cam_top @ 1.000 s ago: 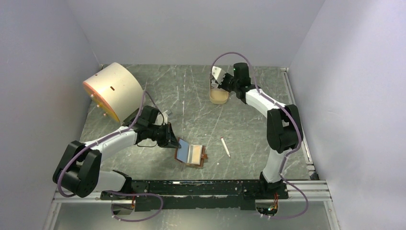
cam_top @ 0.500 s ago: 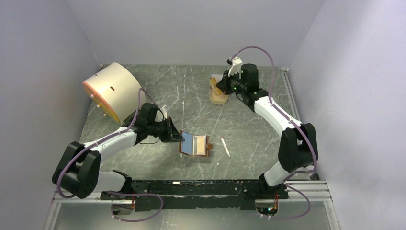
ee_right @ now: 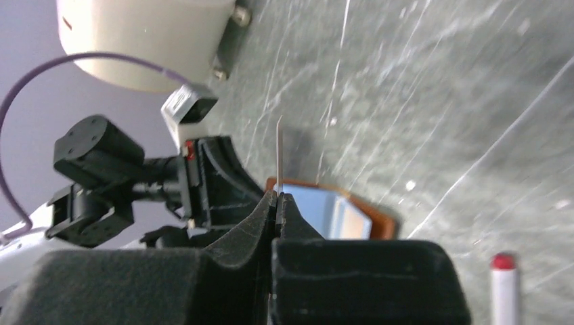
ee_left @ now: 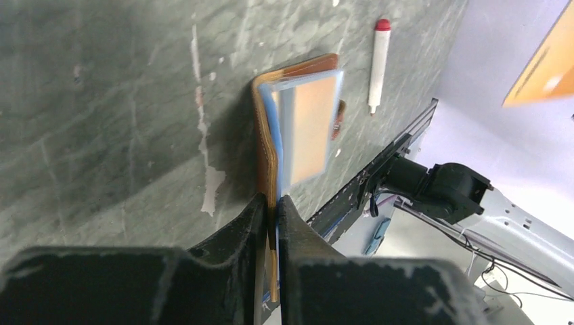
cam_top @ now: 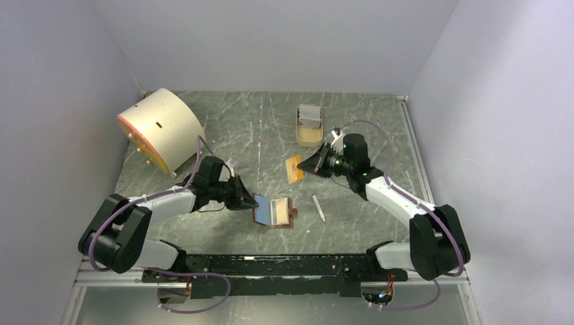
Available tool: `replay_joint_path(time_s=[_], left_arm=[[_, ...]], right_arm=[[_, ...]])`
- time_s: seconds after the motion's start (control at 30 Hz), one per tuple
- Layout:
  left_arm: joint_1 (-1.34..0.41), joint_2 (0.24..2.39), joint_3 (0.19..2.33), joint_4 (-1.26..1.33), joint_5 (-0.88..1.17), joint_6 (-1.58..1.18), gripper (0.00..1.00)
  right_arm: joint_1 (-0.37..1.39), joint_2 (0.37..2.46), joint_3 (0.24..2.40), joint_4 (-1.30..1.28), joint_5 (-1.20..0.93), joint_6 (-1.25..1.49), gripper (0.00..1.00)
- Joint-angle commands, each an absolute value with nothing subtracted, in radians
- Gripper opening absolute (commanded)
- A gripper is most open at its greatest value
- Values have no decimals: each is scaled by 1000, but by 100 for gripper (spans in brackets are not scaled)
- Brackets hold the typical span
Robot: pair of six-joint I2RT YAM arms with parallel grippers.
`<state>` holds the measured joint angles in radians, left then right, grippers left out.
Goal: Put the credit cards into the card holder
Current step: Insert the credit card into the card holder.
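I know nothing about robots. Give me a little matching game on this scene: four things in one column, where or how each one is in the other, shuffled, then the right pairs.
Things
1. brown wallet
2. orange card
3. white pen with red tip
4. cream drum

States
A. in the far left corner of the table
B. lies loose, right of the wallet
C. pinched in the right pincer
D. open, blue inside, its edge clamped by the left pincer

Pairs: 1-D, 2-C, 3-B, 4-A
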<state>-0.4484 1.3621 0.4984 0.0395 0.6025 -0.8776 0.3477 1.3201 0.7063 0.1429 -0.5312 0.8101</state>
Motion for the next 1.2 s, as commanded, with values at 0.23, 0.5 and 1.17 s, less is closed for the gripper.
replay_joint_path(time_s=[0.23,0.5,1.17], left_arm=[[-445,1330,461,1,514,-850,31],[-445,1320,437,-28,489,-834,30],[-445,1346,419,-41,463,-823,9]], right_arm=[[655,1293,495,360,-374,1115,0],[708,1387,466,457,-336,1080,0],[737,1596,346,725,-272,1027,0]])
